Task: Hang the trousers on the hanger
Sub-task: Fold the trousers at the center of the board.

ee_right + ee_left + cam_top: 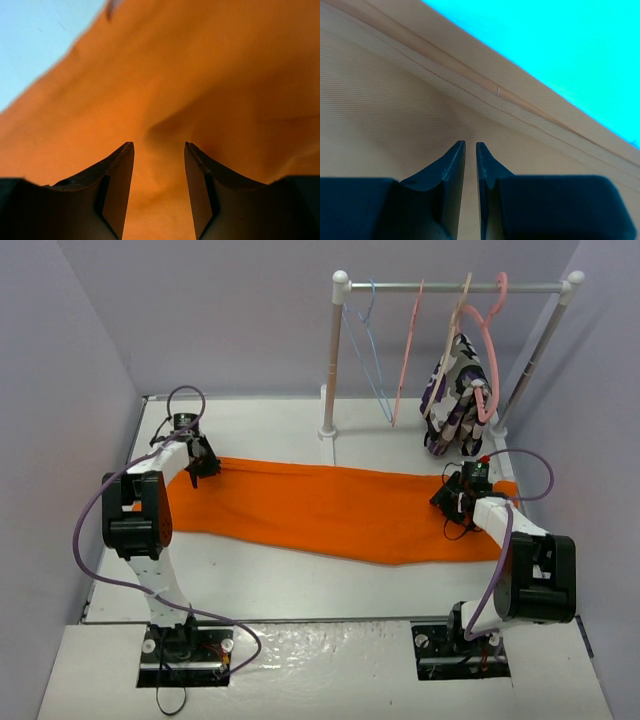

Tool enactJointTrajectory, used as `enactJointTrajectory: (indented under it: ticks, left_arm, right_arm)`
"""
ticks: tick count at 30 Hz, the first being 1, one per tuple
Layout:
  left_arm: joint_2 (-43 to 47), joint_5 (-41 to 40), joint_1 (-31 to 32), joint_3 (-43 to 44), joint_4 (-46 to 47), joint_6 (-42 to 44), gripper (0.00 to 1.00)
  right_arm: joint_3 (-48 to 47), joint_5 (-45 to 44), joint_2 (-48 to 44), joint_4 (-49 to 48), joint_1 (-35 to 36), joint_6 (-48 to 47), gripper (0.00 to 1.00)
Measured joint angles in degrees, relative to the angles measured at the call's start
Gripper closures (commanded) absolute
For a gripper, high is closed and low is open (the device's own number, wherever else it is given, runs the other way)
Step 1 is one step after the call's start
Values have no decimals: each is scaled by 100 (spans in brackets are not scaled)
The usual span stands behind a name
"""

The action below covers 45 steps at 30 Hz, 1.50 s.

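Note:
The orange trousers [330, 508] lie flat and stretched lengthwise across the table. My left gripper [205, 468] is down on their left end near the far edge. In the left wrist view its jaws [471, 144] stand almost together, with a thin strip of trousers cloth [395, 100] between them. My right gripper [452, 502] is down on the right end. Its jaws [159, 144] are apart over a raised fold of the trousers [200, 75]. The light-blue hanger [372, 350] hangs at the left of the rack, away from both grippers.
A white clothes rack [335, 360] stands at the back right. It carries pink hangers [408, 350], a beige hanger [450, 340] and a purple-white-black patterned garment [455, 395]. Lilac walls close in the white table [300, 580] on the left, back and right.

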State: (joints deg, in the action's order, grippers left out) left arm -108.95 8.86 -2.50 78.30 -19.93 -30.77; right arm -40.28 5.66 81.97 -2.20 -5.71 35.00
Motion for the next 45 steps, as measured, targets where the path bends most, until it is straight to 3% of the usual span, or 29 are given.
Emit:
enactJointTrajectory:
  ticks: [10,22,29,35,38,42,45]
  left_arm:
    - [-784,152,131,349,535,-80,88]
    - [-1205,486,130,580,1537,-10,87]
    - [-1228,479,22,576,1629,-107,87]
    - [-823,433,-375,5,1625,-256,87]
    - [-565,368,-603,-254,1453,-237,79]
    - [-177,182,-718,-389,1148,-69,70]
    - [328,-28,-714,-524,1007,89,69]
  right_arm:
    - [270,255,267,-238,17,79,57]
    - [166,313,475,-510,20,39,57]
    - [137,277,447,-358,-164,35,55]
    - [135,267,328,-65,-827,-37,54]
    - [94,161,315,61,-864,-101,54]
    - [29,-141,236,303,-526,-208,54]
    - [-40,-338,113,509,-12,-261,54]
